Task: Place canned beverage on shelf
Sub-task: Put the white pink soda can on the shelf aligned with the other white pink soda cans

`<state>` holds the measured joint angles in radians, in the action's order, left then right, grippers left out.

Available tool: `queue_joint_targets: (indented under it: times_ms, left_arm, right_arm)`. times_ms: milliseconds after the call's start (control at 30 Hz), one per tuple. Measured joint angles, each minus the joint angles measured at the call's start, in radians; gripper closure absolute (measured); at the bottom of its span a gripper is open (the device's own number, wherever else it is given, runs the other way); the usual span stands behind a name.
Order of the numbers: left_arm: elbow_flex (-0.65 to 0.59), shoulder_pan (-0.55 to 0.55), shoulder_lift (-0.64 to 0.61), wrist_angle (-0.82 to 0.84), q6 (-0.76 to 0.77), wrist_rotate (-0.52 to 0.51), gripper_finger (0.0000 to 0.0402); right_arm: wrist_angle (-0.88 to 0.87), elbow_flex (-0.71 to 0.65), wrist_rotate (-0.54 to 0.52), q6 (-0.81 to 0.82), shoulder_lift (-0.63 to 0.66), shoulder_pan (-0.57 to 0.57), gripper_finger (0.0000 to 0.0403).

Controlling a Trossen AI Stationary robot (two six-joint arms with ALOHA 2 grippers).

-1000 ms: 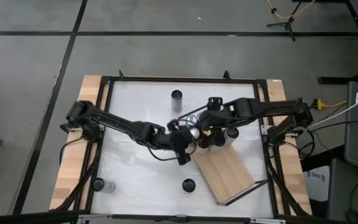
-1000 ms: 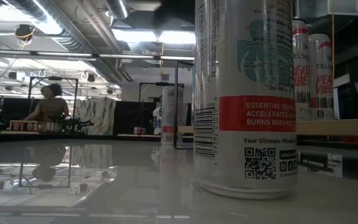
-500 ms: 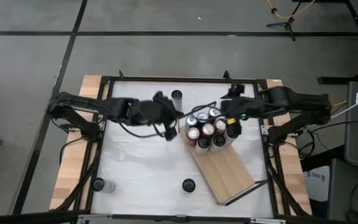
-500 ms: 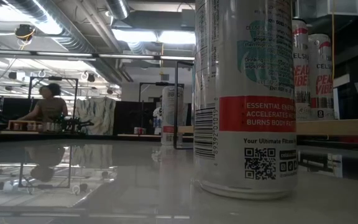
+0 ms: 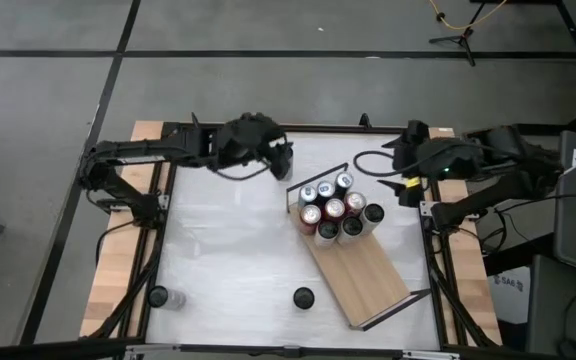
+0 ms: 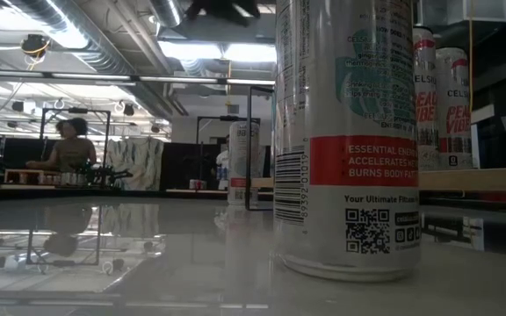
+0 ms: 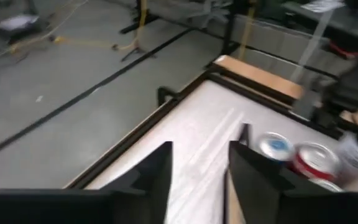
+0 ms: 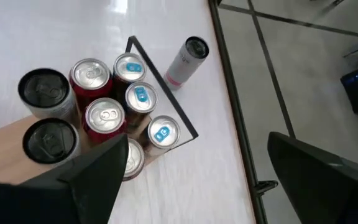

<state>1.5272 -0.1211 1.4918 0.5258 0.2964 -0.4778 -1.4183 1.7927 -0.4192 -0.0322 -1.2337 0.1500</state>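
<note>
1. Nearest, on the white tabletop [image 5: 228,250]: two loose cans, one dark-topped can [image 5: 302,297] mid-table and one corner can [image 5: 158,296] at the left corner, both upright, well apart from each other and from the arms. Same places as a second ago.
2. Next out, the shelf [image 5: 368,275], lying at a slant, near end bare, far end packed with a cluster of cans [image 5: 333,208] touching one another against the wire rail [image 8: 166,87].
3. Just changed: a second ago, both arms crowded over that cluster; now clear of it. Left gripper [image 5: 280,158] pulled back to the far edge of the table, left of the shelf. Right gripper [image 5: 400,160] drawn off toward the far right corner.
4. Left fingers [image 7: 151,177] parted with nothing between them, after being pressed together a moment back. Right fingers [image 8: 98,168] spread wide, empty.
5. Likely meaning: both arms just withdrawn from the cluster, nothing just released, loose cans remaining to fetch.
6. Farthest: a slim can [image 8: 188,56] upright just beside the rail, plain in the right wrist view and small in the low view [image 6: 242,162], yet hidden in the high view, apparently under the left gripper. Probably the next pick.
7. Low view only: labels of the near can [image 6: 345,132] and, past the table, a person [image 6: 64,149] at a bench.
</note>
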Motion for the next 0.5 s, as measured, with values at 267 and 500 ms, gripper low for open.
queue_joint_targets:
  times_ms: [267, 500]
  left_arm:
    - [0.000, -0.128, 0.038, 0.013, 0.134, 0.034, 0.0166]
    - [0.000, -0.226, 0.096, 0.023, 0.192, 0.114, 0.0139]
  right_arm:
    - [0.001, 0.000, 0.010, -0.001, 0.033, 0.000, 0.0029]
    - [0.006, 0.000, 0.010, -0.003, 0.026, 0.000, 0.0029]
